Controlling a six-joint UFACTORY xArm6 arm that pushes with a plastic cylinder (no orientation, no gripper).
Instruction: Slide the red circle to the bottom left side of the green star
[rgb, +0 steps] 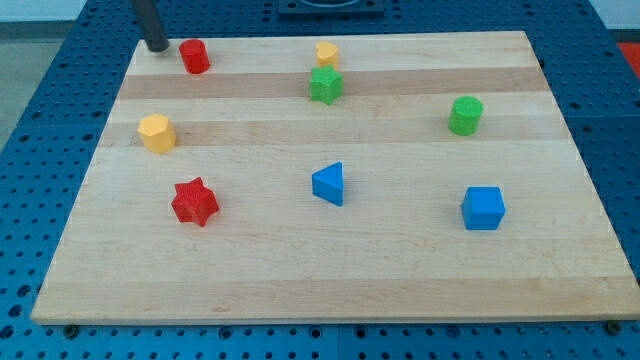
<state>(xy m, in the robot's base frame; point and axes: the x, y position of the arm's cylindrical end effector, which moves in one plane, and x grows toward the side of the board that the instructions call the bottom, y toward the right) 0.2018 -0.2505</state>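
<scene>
The wooden board (560, 250) fills most of the view, resting on a blue perforated table (30, 120). Blocks are scattered well apart across it: a blue cube (483, 208) toward the view's right, a blue triangle (328, 185) near the middle, a red star (194, 202) lower left, a green cylinder (465, 115) upper right, a yellow hexagon-like block (157, 132) on the left, and a small yellow block (327, 54) — shape unclear — just above the green star (325, 86).

The red circle (194, 56) sits near the board's top left corner. My tip (157, 47) stands just beside it on the view's left, apart or barely touching — I cannot tell which. There is no pincer on this rig, only the bare rod, so nothing spreads or closes.

The relation that matters: the circle lies to the right of my tip, and the green star lies further right and slightly lower. As I judge it, a push toward the view's right and a little downward should carry the circle to the star's lower left.
</scene>
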